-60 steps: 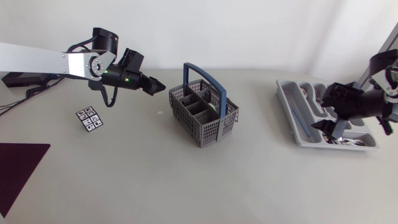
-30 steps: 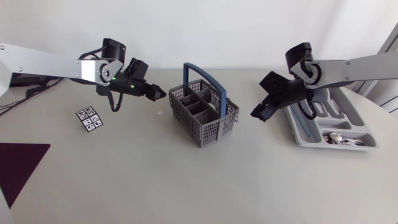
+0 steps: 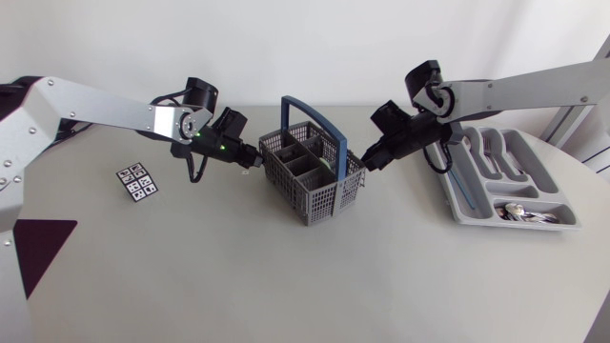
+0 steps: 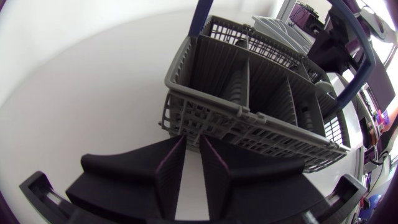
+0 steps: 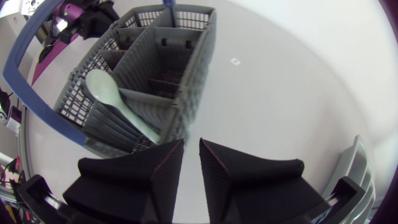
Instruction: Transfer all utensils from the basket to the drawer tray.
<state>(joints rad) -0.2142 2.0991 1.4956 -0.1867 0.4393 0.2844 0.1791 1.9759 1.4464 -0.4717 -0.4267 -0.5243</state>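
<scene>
The grey plastic basket (image 3: 310, 176) with a blue handle (image 3: 315, 119) stands mid-table. In the right wrist view a pale green spoon (image 5: 115, 102) leans in a near corner compartment of the basket (image 5: 155, 56). My left gripper (image 3: 250, 160) sits at the basket's left rim; its fingers (image 4: 168, 168) are drawn almost together with nothing between them, just short of the basket wall (image 4: 249, 118). At the basket's right rim, my right gripper (image 3: 367, 160) is likewise nearly closed and empty (image 5: 191, 149). The grey drawer tray (image 3: 456, 195) lies at the right with cutlery (image 3: 519, 211) in it.
A small card of black-and-white markers (image 3: 137, 182) lies left of the basket. A dark purple mat (image 3: 29, 250) covers the front left corner. A tiny white tag (image 5: 235, 61) lies on the table just left of the basket.
Both arms have swung in to the basket, the right one coming across from the tray. Both grippers have closed from wide to a thin slit.
</scene>
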